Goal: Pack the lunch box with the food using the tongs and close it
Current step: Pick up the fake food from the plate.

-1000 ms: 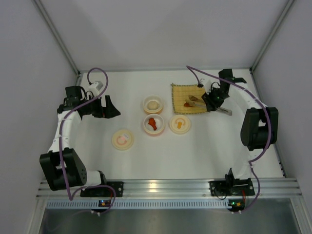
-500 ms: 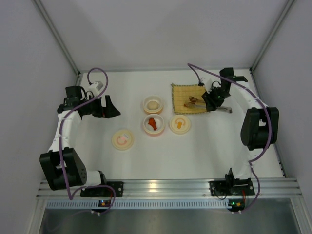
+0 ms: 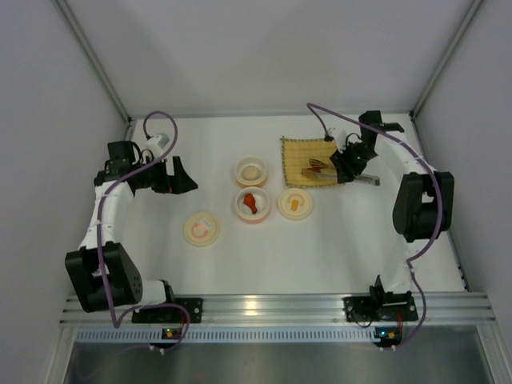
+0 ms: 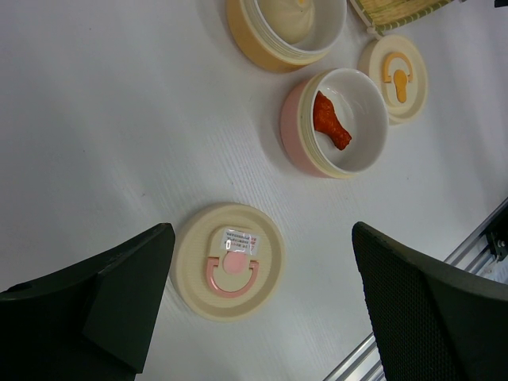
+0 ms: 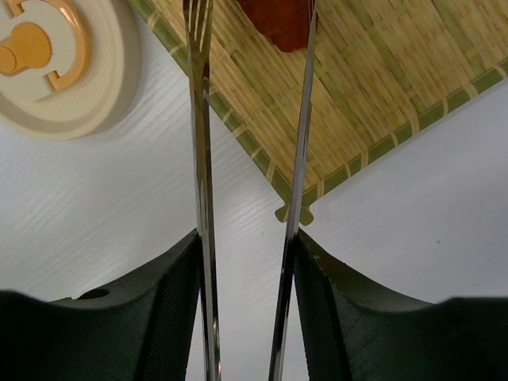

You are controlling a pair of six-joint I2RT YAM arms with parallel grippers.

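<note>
My right gripper (image 3: 346, 166) (image 5: 246, 246) is part open, holding the silver tongs (image 3: 320, 168) (image 5: 200, 159), one tong arm against each finger. The arms stand spread, and their tips reach over the yellow woven mat (image 3: 298, 152) (image 5: 373, 87). A red-orange food piece (image 5: 278, 20) lies on the mat between the tips. The lunch box is two round bowls: a pink one (image 3: 251, 202) (image 4: 295, 127) with a red-orange piece (image 4: 329, 121) inside, and an orange one (image 3: 252, 170) (image 4: 254, 40) with an off-white ball (image 4: 298, 16). My left gripper (image 3: 180, 176) (image 4: 262, 262) is open and empty above a lid.
A cream lid with a pink handle (image 3: 201, 229) (image 4: 230, 262) lies at the front left. A cream lid with an orange handle (image 3: 295, 203) (image 4: 394, 75) (image 5: 55, 71) lies between the pink bowl and the mat. White walls enclose the table on three sides.
The right gripper has shifted slightly over the mat with the tongs, whose arms have spread a little around the red-orange piece. The left arm has not moved.
</note>
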